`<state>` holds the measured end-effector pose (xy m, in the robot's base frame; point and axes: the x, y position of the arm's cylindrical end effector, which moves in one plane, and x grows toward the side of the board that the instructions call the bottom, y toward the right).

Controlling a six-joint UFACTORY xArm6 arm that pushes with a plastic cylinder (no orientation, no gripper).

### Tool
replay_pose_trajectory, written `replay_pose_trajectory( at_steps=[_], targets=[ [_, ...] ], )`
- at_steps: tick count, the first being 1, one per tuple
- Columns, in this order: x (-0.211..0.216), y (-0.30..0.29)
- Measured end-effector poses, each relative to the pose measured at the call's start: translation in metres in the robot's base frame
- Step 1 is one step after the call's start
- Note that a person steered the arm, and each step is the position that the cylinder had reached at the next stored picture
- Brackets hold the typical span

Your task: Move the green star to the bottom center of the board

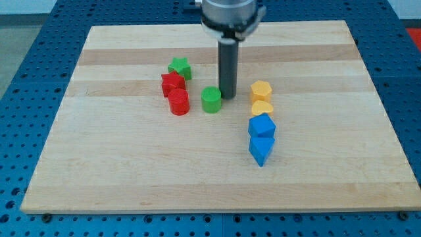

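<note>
- One green star (pixel 179 67) sits toward the table's (pixel 131 178) top, just above two red blocks (pixel 175 93).
- My tip (pixel 228 97) rests beside the green cylinder (pixel 211 100), right of the star.
- No fingers exist: bare rod, well placed for pushing downward.

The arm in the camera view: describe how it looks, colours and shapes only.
Only my arm's lower end shows. A round, silvery-grey metal collar sits at the view's top, cut off by the frame. From it hangs a straight, dark grey cylindrical rod, ending in my tip. No cables or markings are visible.
</note>
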<state>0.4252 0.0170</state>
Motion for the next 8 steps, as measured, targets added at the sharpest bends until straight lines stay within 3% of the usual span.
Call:
replay_pose_trajectory(
  at_steps=[1,3,4,5,6,8],
  targets=[
    [-0.012,0.000],
    [-0.172,-0.049],
    [-0.184,-0.112],
    [-0.150,-0.176],
    [-0.138,-0.185],
    [-0.134,-0.101]
  ],
)
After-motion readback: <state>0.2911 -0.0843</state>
